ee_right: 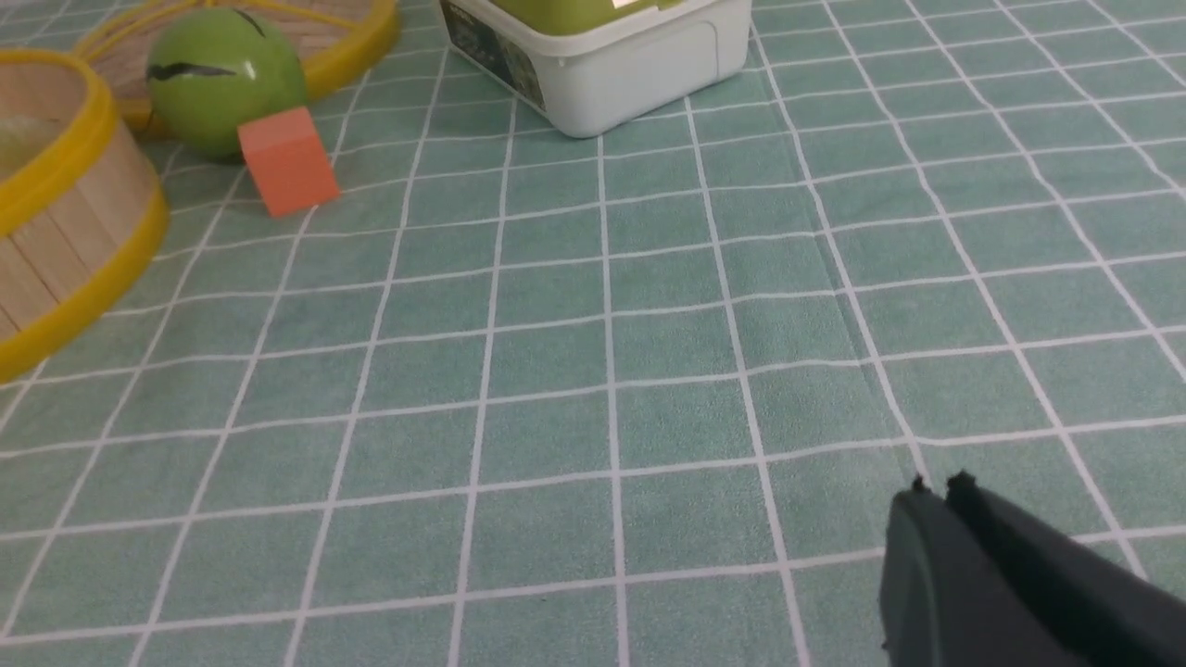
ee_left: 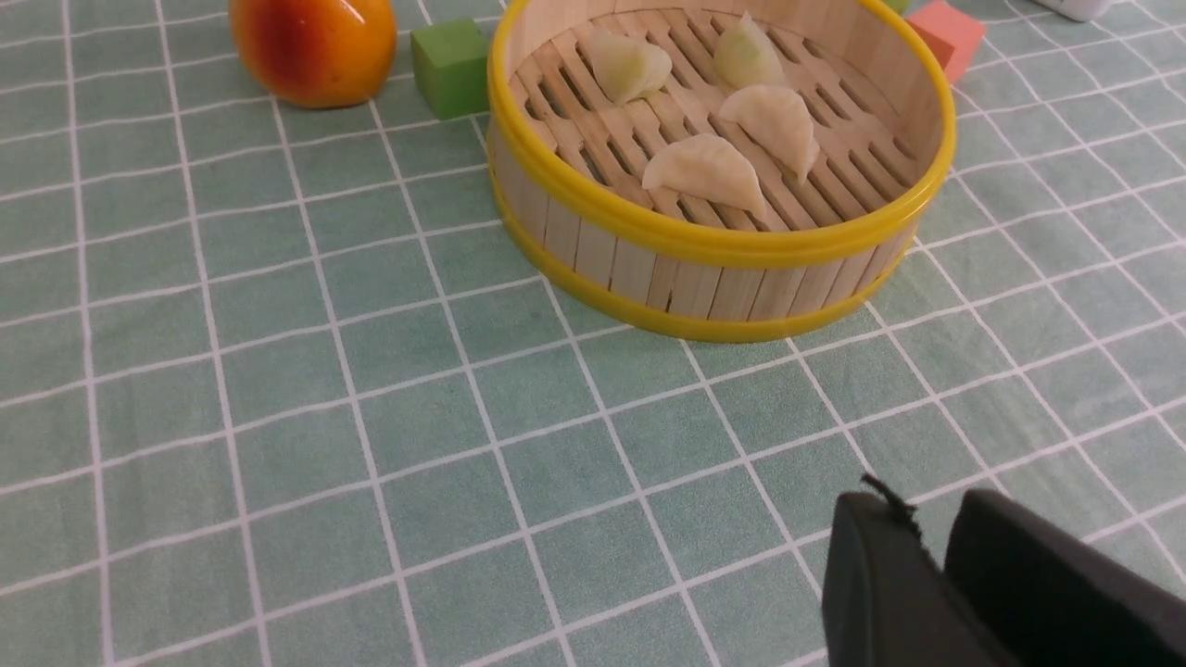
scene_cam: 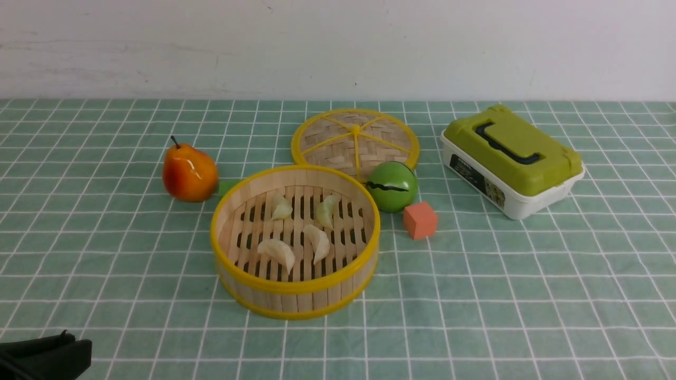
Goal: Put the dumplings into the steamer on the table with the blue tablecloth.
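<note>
Cream-white and pleated, the four dumplings (scene_cam: 298, 235) are seen lying on the slatted floor of the steamer (scene_cam: 296, 295), which stands mid-bench on the blue tablecloth (scene_cam: 105, 274); none is seen outside it, so the task is judged complete. A pear (scene_cam: 189, 172) is placed to the left, with a green block (ee_left: 450, 56) between it and the basket. Behind the steamer lies its woven lid (scene_cam: 355, 138); to the right are found a green ball (scene_cam: 392, 186), an orange cube (scene_cam: 420, 219) and a lidded green box (scene_cam: 511, 158). The dumplings are judged light, soft and easily dented, best pinched gently across the plump belly, not the frilled edge. The left gripper (ee_left: 936, 565) is shown partly open and empty, well short of the steamer; the right gripper (ee_right: 940, 496) is pressed together, grasping nothing above bare cloth.
</note>
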